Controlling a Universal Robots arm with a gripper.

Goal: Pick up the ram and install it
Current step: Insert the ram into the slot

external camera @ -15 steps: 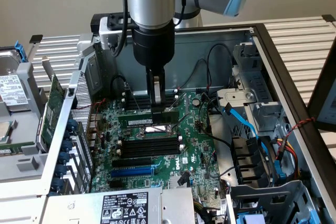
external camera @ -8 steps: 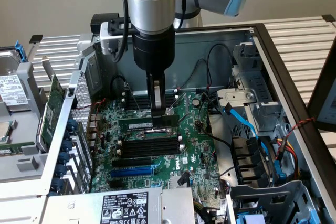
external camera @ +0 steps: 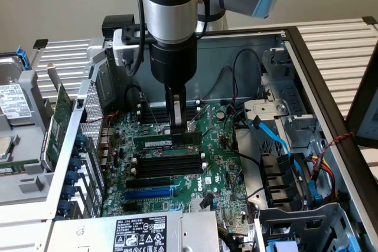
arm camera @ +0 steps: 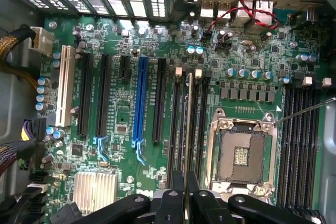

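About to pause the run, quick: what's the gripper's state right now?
Gripper: closed, holding the ram on edge at the memory slots.

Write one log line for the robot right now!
pincer: shut on long thin green ram stick | where: over black memory slots of large green motherboard | seated: not yet

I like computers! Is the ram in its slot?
The ram is on edge above the slots, gripper holding it; not in one yet.
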